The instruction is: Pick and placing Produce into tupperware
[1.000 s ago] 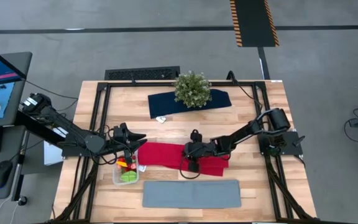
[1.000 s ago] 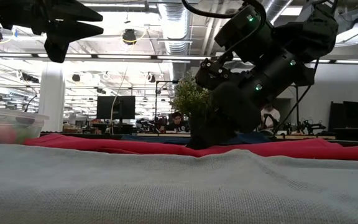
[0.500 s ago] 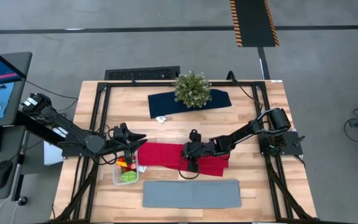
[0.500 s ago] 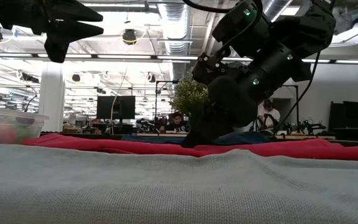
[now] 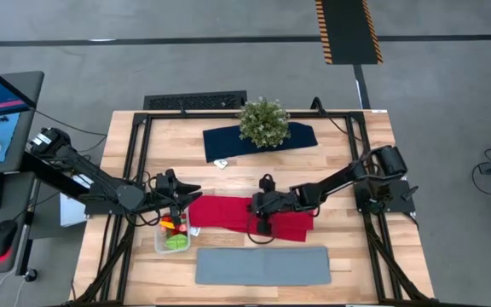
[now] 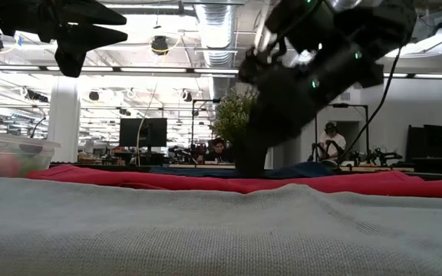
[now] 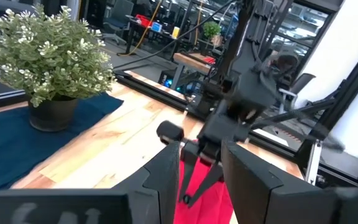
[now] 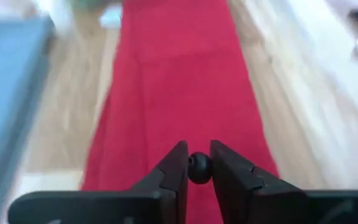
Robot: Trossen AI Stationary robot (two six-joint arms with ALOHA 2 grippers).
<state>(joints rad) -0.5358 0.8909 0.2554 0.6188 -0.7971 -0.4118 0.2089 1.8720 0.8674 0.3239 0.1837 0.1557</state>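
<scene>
The clear tupperware (image 5: pixel 173 237) stands at the table's left near side and holds green, red and yellow produce (image 5: pixel 176 242); it also shows at the left of the low view (image 6: pixel 14 153). My left gripper (image 5: pixel 187 198) is open and empty, raised just beyond the tupperware's far end. My right gripper (image 5: pixel 259 228) is down at the red cloth (image 5: pixel 224 213) near the table's middle, shut on a small dark round berry (image 8: pixel 198 168). In the low view my right gripper (image 6: pixel 252 162) reaches down to the cloth. My right gripper pinches the dark berry's two sides (image 8: pixel 198 167) between its two fingertips (image 8: pixel 178 163). Only the fingers' free ends are on it. The berry shows against the red cloth behind it; whether it still touches the cloth cannot be told.
A flat grey mat (image 5: pixel 262 264) lies along the near edge. A bushy potted plant (image 5: pixel 263 121) stands on a dark blue cloth (image 5: pixel 228 141) at the far side. A small white object (image 5: pixel 222 163) lies on the bare wood beyond the red cloth.
My right arm has swung up and tipped steeper over the red cloth, while its fingertips have stayed low at about the same spot on the cloth.
</scene>
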